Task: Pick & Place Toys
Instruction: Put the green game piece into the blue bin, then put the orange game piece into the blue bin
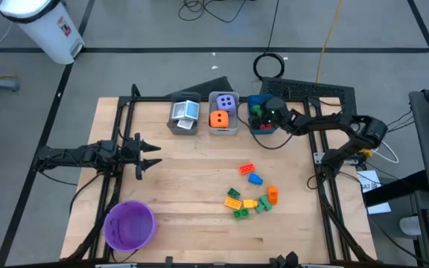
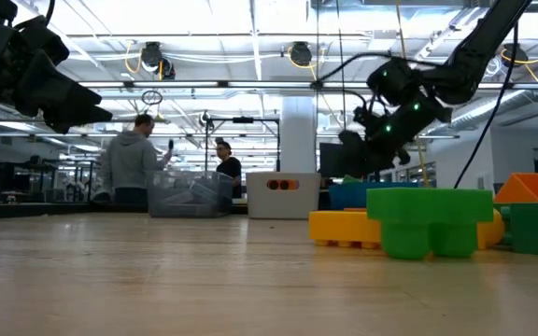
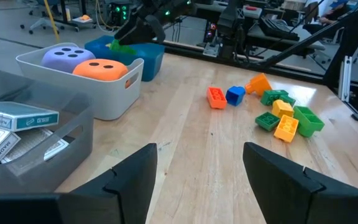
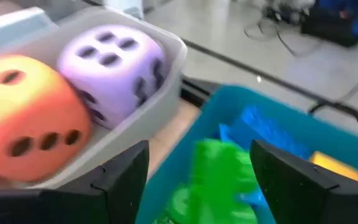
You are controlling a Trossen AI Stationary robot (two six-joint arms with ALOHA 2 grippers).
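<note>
My right gripper point(image 1: 264, 114) hangs open over the blue bin point(image 1: 262, 130) at the table's far side. In the right wrist view a green brick point(image 4: 224, 177) shows between its spread fingers, inside the bin point(image 4: 229, 102) with blue and yellow bricks. The purple die point(image 1: 227, 101) and the orange die point(image 1: 219, 118) sit in the grey bin next to it. The cards point(image 1: 186, 112) lie in the clear bin. Several loose bricks point(image 1: 252, 195) lie on the table's right half. My left gripper point(image 1: 153, 155) waits open at the left, above the table.
A round purple bowl point(image 1: 129, 223) stands at the near left corner. The three bins stand in a row along the far edge. There is bare wood between my left gripper and the loose bricks. Two people point(image 2: 134, 159) stand in the room beyond the table.
</note>
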